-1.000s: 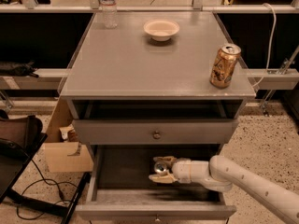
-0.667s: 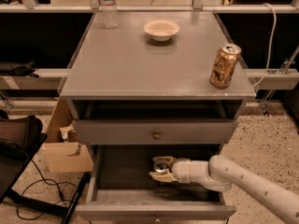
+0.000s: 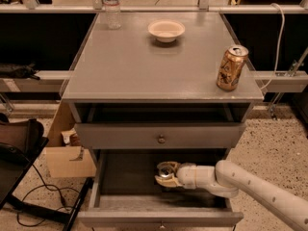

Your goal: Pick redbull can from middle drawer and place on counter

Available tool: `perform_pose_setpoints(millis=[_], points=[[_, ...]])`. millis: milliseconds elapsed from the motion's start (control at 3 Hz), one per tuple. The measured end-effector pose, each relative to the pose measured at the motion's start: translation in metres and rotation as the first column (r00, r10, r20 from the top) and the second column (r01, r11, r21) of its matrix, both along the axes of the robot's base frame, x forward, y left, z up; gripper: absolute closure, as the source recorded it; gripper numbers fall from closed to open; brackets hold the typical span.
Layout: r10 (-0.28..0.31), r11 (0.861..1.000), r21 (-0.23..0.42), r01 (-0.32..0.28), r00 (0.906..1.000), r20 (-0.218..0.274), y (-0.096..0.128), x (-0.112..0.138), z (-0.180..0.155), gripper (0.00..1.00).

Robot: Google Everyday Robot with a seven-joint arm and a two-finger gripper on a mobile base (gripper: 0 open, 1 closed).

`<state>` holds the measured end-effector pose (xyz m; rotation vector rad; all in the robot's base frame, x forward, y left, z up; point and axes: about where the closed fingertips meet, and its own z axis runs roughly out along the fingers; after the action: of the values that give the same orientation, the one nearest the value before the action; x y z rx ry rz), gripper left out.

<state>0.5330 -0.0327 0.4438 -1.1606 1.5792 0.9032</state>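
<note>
Inside the pulled-out wide grey middle drawer (image 3: 129, 184), the slim silver-topped redbull can (image 3: 166, 168) stands upright, clasped by the cream two-finger gripper (image 3: 167, 175), narrowed around it. Above that drawer, on the matte grey counter (image 3: 144, 66), a wider gold-orange can (image 3: 231, 67) stands near the right edge, its label unreadable.

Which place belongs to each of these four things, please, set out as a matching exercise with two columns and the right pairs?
Things:
1. redbull can
2. gold-orange can
3. bowl
4. water bottle

Places:
A. right edge of the counter, towards the front
B. inside the open middle drawer, at the gripper
C. far left of the counter
D. far middle of the counter

Pairs: 1-B, 2-A, 3-D, 4-C.
</note>
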Motion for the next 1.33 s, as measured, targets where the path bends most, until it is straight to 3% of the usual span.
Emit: perform_pose_setpoints(millis=[333,667,1000,1333], points=[[0.015,0.999,-0.035,-0.015,0.9998,0.014,0.004,-0.007,0.030,1.00],[0.048,0.998,-0.044,-0.048,0.9988,-0.005,0.008,-0.034,0.095,1.00],[0.076,0.996,-0.049,-0.078,0.9966,-0.032,0.008,-0.063,0.175,1.00],[0.079,0.994,-0.079,-0.080,0.9966,-0.023,0.004,-0.073,0.263,1.00]])
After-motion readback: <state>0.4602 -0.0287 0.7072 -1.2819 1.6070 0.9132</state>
